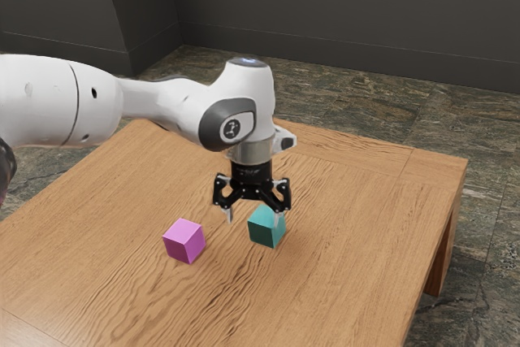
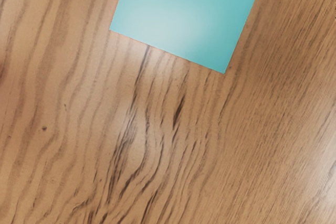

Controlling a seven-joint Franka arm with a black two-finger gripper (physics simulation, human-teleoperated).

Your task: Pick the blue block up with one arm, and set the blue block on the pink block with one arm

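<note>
Right now my gripper hangs low over the table with its fingers spread and nothing grasped. The blue block, teal in shade, sits on the wood just beneath the hand, off-centre toward the finger on the exterior view's right; I cannot tell whether they touch. The pink block rests apart, toward the exterior view's left of the gripper.

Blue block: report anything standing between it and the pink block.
Nothing visible does. Only bare wooden tabletop lies between the small blue-green cube and the pink cube toward the exterior view's left. The open black two-finger gripper hangs right at the blue-green cube.
</note>
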